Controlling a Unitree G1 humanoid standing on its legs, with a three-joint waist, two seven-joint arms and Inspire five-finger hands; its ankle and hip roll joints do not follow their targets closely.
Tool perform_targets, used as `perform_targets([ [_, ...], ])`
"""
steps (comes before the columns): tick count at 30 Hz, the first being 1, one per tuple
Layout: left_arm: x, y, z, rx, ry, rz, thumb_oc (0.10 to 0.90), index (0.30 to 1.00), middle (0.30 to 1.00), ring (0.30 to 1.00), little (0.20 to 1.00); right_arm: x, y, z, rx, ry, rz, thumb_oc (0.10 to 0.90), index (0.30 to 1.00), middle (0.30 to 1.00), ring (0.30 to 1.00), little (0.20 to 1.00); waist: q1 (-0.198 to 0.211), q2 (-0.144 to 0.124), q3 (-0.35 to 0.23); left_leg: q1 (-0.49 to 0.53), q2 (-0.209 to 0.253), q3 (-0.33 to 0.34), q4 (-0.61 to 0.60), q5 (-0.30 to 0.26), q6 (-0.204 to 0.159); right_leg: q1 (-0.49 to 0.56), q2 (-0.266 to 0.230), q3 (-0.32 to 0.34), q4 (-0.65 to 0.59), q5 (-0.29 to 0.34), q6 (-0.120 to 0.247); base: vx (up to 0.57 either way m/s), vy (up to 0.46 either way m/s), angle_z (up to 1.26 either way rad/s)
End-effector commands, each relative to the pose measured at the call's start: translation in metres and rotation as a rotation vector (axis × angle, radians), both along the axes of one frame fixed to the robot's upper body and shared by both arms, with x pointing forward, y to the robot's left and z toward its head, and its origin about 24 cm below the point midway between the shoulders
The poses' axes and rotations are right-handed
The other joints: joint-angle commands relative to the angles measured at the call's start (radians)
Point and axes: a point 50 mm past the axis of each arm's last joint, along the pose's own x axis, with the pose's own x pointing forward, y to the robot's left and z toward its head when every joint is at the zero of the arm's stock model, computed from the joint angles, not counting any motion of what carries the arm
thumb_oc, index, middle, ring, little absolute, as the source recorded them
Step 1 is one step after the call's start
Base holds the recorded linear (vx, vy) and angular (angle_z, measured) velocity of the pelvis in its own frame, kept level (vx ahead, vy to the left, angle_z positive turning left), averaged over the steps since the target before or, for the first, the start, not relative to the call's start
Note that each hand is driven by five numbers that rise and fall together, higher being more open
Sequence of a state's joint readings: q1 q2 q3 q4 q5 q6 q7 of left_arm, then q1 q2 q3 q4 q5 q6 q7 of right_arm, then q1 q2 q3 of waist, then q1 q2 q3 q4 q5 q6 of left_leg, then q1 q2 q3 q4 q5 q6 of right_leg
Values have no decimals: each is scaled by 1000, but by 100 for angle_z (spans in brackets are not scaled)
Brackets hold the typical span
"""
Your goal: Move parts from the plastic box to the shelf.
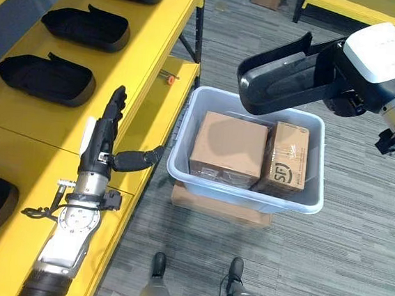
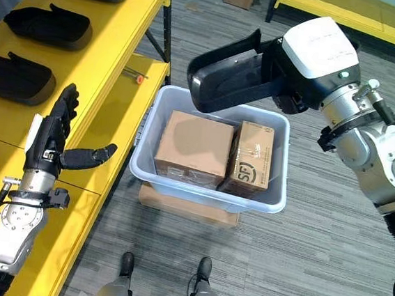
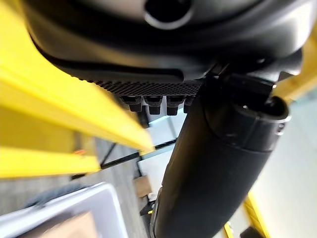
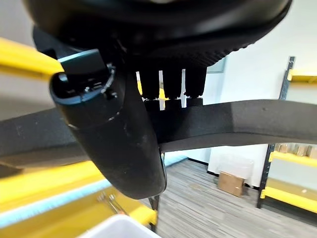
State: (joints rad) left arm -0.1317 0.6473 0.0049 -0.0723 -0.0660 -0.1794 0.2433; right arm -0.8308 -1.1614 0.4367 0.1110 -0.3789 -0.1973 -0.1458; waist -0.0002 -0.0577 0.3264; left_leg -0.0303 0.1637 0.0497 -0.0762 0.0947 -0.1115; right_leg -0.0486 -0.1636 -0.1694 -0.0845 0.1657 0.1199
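My right hand (image 2: 299, 74) grips a black part (image 2: 225, 74) in the air above the plastic box (image 2: 179, 188). Left hand (image 1: 107, 139) hovers open over the yellow shelf (image 1: 38, 126). Risk, imo: one-end grip lets the part swing and clip the shelf edge.

Both eye views look steeply down from the head on the same scene, set slightly apart: the yellow shelf (image 1: 59, 131) along the left, the plastic box (image 2: 207, 191) on the floor. Each wrist view looks along its own robot hand from very close; the left robot hand (image 3: 213, 163) faces the shelf edge and the box, the right robot hand (image 4: 119, 144) the black part (image 4: 237, 124) it holds.
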Motion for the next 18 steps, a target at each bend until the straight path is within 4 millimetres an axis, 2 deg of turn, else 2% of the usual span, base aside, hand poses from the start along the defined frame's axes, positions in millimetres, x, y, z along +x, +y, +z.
perform_targets([
  [1,-4,-13,31,166,-238,-15,900,1000,1000,1000,1000,-3,8,14,209,-103,111,400,300,300,300,300,8,-20,-267,47,82,26,-11,-35,-49,47,-55,39,87,-144,89,36,-8,-8],
  [3,-2,-14,33,176,-257,-3,900,1000,1000,1000,1000,-2,9,12,226,-96,121,400,300,300,300,300,6,-19,-268,53,84,30,-11,-36,-50,50,-54,42,88,-146,88,29,-10,-9],
  [5,2,-14,41,279,-308,40,900,1000,1000,1000,1000,-2,14,11,255,-94,157,400,300,300,300,300,-6,-13,-277,66,90,38,-11,-39,-50,54,-51,50,93,-154,85,39,-15,-9],
  [14,17,-15,55,627,-422,159,900,1000,1000,1000,1000,-4,32,15,331,-98,279,400,300,300,300,300,-36,-4,-297,100,98,65,-11,-51,-55,65,-41,72,97,-167,85,26,-5,-6],
  [18,22,-13,60,723,-448,195,900,1000,1000,1000,1000,-4,36,17,335,-95,303,400,300,300,300,300,-43,-4,-301,108,100,72,-11,-56,-56,69,-39,78,91,-167,87,10,0,-2],
])
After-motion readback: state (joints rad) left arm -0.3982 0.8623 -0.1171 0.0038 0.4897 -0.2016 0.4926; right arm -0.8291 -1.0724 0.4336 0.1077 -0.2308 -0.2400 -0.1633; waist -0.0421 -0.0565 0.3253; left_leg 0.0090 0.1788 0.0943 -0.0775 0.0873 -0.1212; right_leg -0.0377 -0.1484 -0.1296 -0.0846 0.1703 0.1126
